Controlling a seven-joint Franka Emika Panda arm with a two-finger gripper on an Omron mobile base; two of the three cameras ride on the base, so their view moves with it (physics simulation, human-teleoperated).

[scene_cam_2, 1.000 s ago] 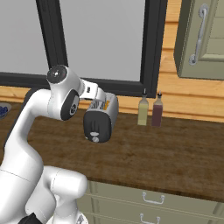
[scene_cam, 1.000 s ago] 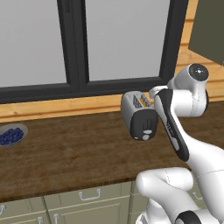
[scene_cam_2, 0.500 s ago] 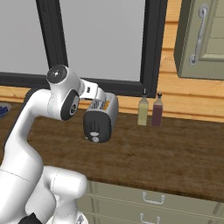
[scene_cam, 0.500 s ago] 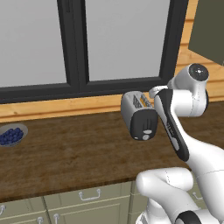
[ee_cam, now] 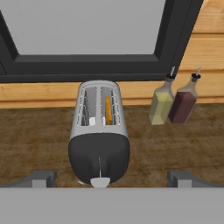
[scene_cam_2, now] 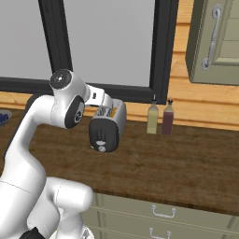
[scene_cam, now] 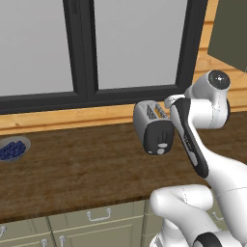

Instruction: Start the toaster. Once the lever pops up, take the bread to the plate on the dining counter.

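In both base views the white arm crosses in front of the toaster (scene_cam: 153,126), so its right side is covered in the left base view and its left rear corner in the right base view. The bowl of blue berries (scene_cam: 13,148) at the far left of the counter (scene_cam: 72,169) is cut by the frame edge. The bread (ee_cam: 107,110) sits deep in the right-hand slot, with only a thin orange-tan edge visible in the hand view; its face cannot be made out. The left slot looks empty apart from a pale patch low inside that I cannot identify. The lever (ee_cam: 100,181) is a small light tab at the bottom of the black end panel, partly cut off at the lower edge of the hand view. The knob and controls on that panel are too small to read in the base views.

The gripper (ee_cam: 113,178) is spread wide, its two dark fingertips (ee_cam: 40,178) standing well apart on either side of the toaster's black end, touching nothing and holding nothing.

The toaster stands on the wooden counter below the window (ee_cam: 83,30), end panel toward the robot. Two bottles (ee_cam: 171,103), one yellowish and one dark red, stand close together to its right against the wooden wall strip.
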